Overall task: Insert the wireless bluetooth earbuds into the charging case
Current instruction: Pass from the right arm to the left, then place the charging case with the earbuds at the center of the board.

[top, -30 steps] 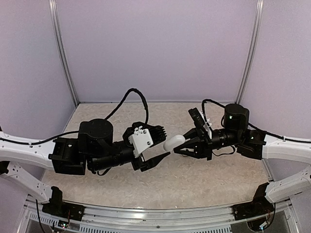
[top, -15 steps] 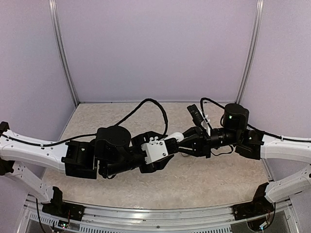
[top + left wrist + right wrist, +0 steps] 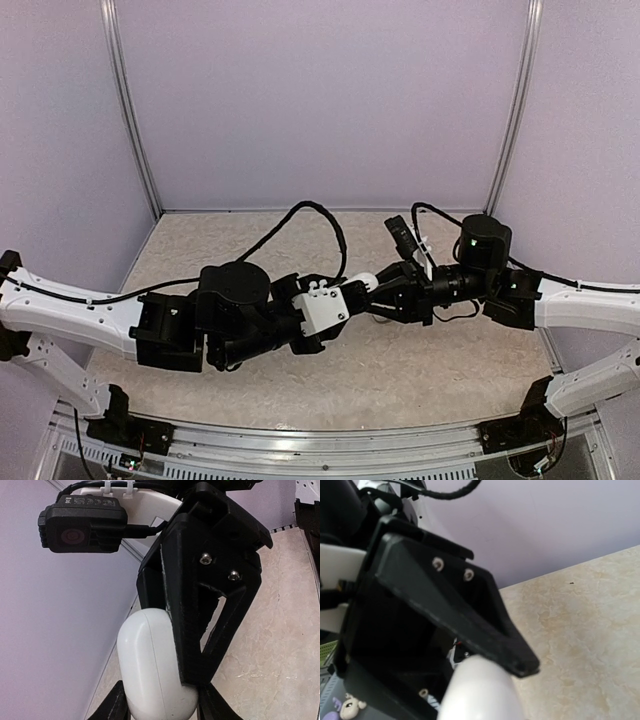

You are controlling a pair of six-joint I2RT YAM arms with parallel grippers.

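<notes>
A plain white oval pebble-like object (image 3: 362, 285) with a thin seam hangs in the air between both arms. My right gripper (image 3: 377, 293) is shut on it from the right; in the right wrist view the object (image 3: 481, 692) sits under one black finger (image 3: 470, 615). My left gripper (image 3: 346, 292) reaches it from the left. In the left wrist view its two fingertips (image 3: 116, 704) press the sides of the object's near end (image 3: 150, 670), next to the right gripper's finger (image 3: 200, 605). No earbuds are in view.
The beige speckled table (image 3: 400, 380) lies below the two arms. Lilac walls (image 3: 320, 100) close off the back and both sides. A black cable (image 3: 310, 215) loops above the left arm. The right wrist camera (image 3: 82, 522) shows at the top of the left wrist view.
My left arm swung right and forward from close beside it until its fingers closed in round the white object. The right arm held it almost still.
</notes>
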